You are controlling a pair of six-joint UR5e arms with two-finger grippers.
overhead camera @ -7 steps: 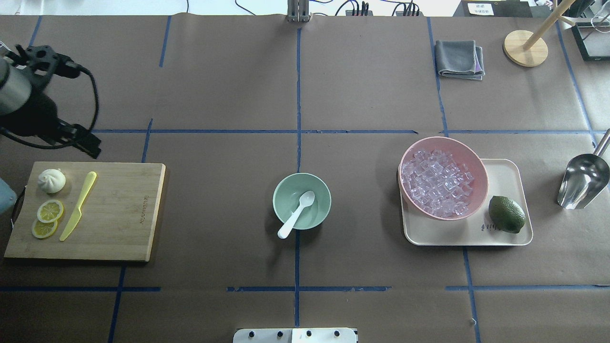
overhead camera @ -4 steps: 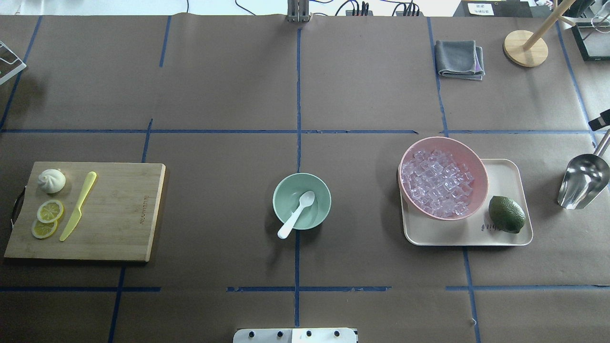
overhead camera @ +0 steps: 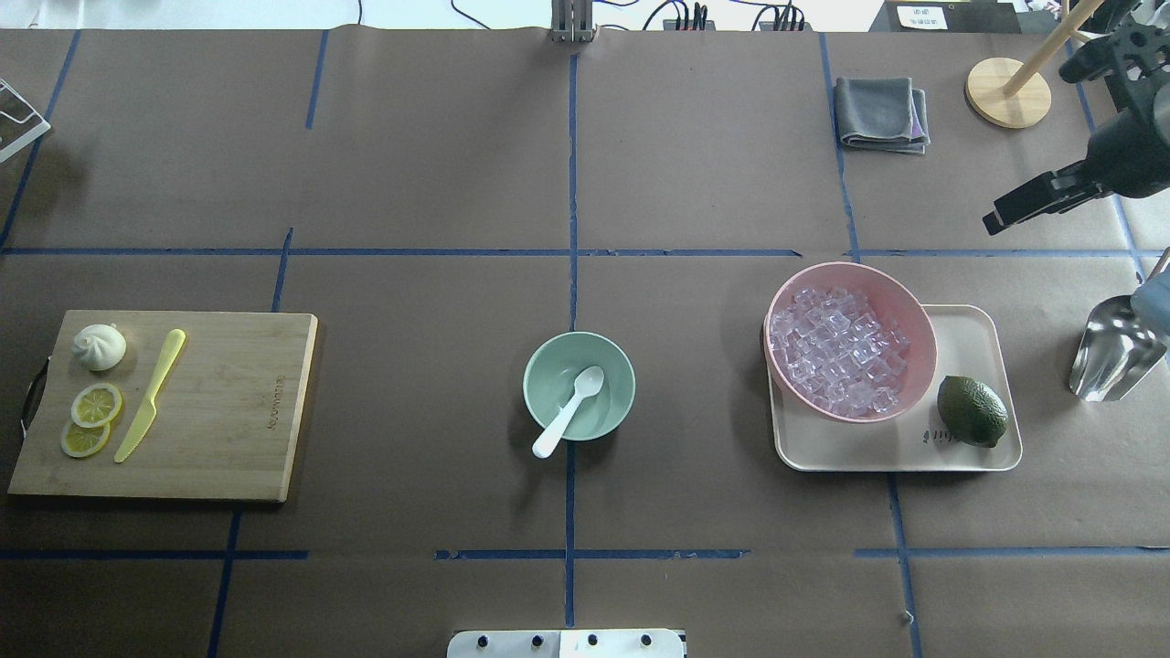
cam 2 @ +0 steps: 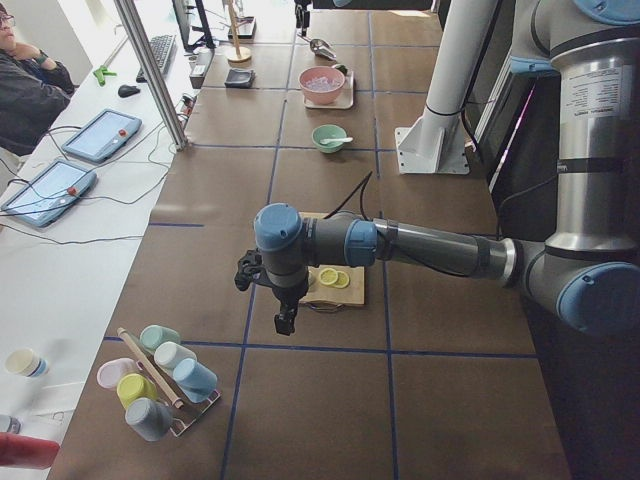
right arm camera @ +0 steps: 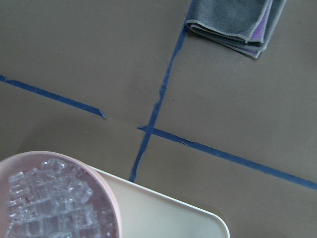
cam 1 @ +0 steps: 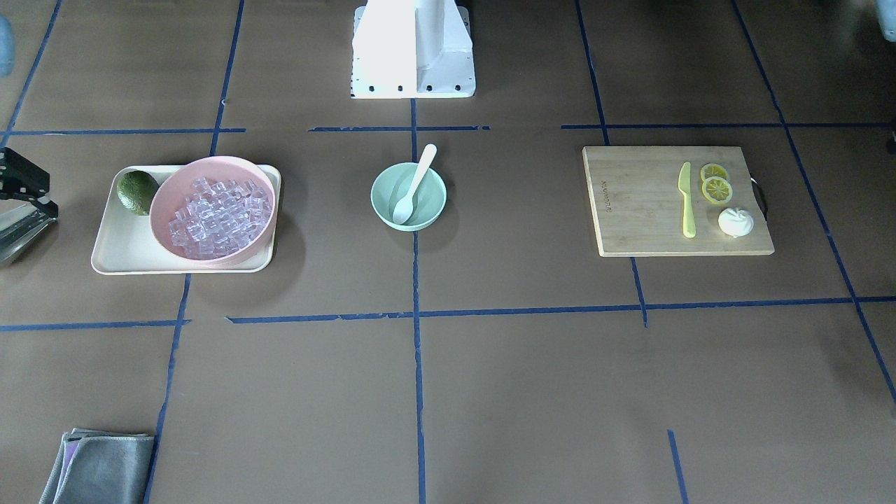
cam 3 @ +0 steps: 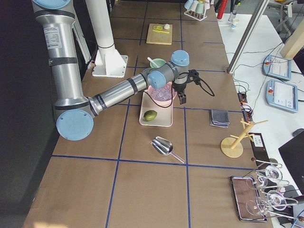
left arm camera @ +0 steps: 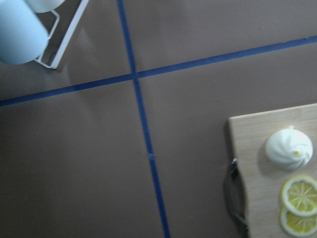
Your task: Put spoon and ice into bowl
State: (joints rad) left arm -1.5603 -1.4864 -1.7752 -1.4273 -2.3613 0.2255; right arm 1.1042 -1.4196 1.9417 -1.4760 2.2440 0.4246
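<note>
The white spoon (overhead camera: 571, 407) lies in the mint-green bowl (overhead camera: 612, 375) at the table's middle, scoop inside and handle over the near rim; both also show in the front view, spoon (cam 1: 413, 185) and bowl (cam 1: 430, 203). Many clear ice cubes (overhead camera: 836, 352) fill the pink bowl (overhead camera: 900, 302). My right gripper (overhead camera: 996, 219) hangs beyond and to the right of the pink bowl, holding nothing I can see; I cannot tell if it is open. My left gripper (cam 2: 283, 322) shows only in the exterior left view, past the cutting board's outer end; I cannot tell its state.
The pink bowl and an avocado (overhead camera: 971, 411) sit on a cream tray (overhead camera: 969, 329). A metal scoop (overhead camera: 1115, 352) lies to its right. A cutting board (overhead camera: 228, 402) holds a yellow-green knife (overhead camera: 151, 393), lemon slices and a bun. A grey towel (overhead camera: 882, 111) lies far right.
My left arm has left the overhead view on the left side. My right arm has come into it at the upper right. Spoon, bowl and ice have not moved.
</note>
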